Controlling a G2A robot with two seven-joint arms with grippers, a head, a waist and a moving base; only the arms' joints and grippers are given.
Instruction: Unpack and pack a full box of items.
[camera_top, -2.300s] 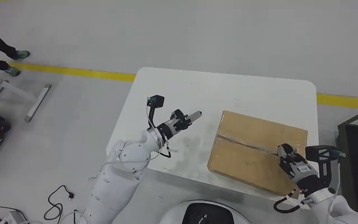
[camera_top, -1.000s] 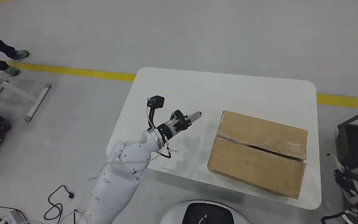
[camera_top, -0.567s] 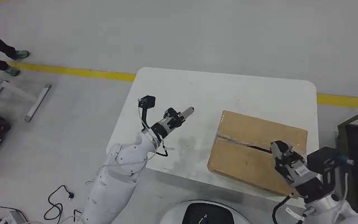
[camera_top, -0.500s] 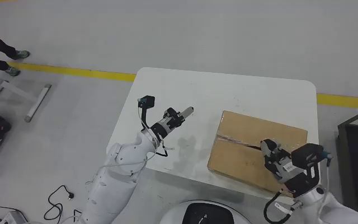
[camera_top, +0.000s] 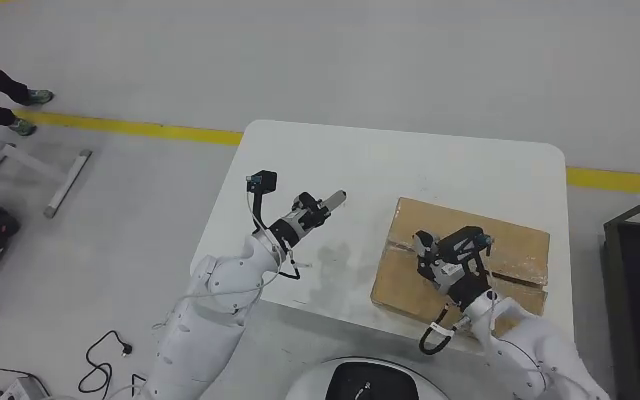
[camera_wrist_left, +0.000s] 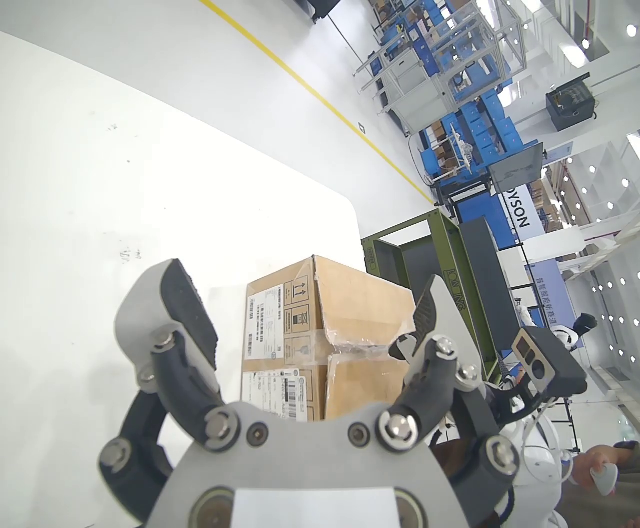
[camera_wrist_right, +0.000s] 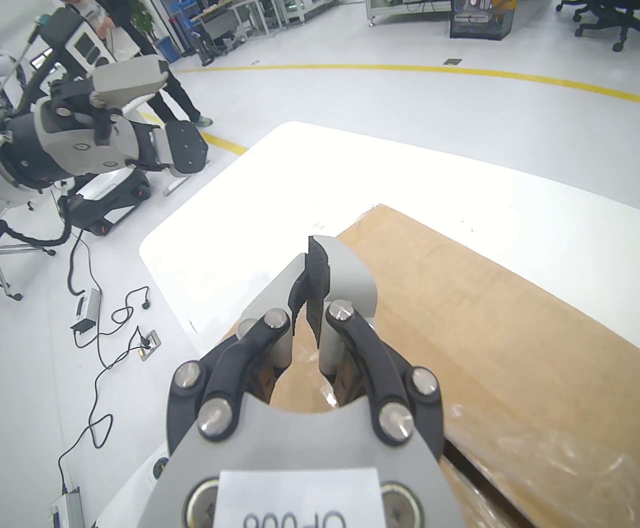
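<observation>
A closed cardboard box (camera_top: 470, 235) with a taped middle seam lies on the right half of the white table (camera_top: 400, 165). My right gripper (camera_top: 424, 243) hangs shut over the box's left end, near the seam. In the right wrist view its fingertips (camera_wrist_right: 315, 260) press together above the box top (camera_wrist_right: 475, 310) with nothing between them. My left gripper (camera_top: 337, 197) hovers open over bare table left of the box. In the left wrist view the left gripper (camera_wrist_left: 300, 300) frames the box's labelled end (camera_wrist_left: 325, 330) farther off, apart from it.
A green metal cart (camera_wrist_left: 425, 250) stands just past the table's right edge (camera_top: 625, 260). Cables and a power strip (camera_wrist_right: 100, 325) lie on the floor off the table's left side. The table's far half is bare.
My right gripper swung off to the right, then came back and slid left across the box top to its left end. My left gripper drew slightly back to the left.
</observation>
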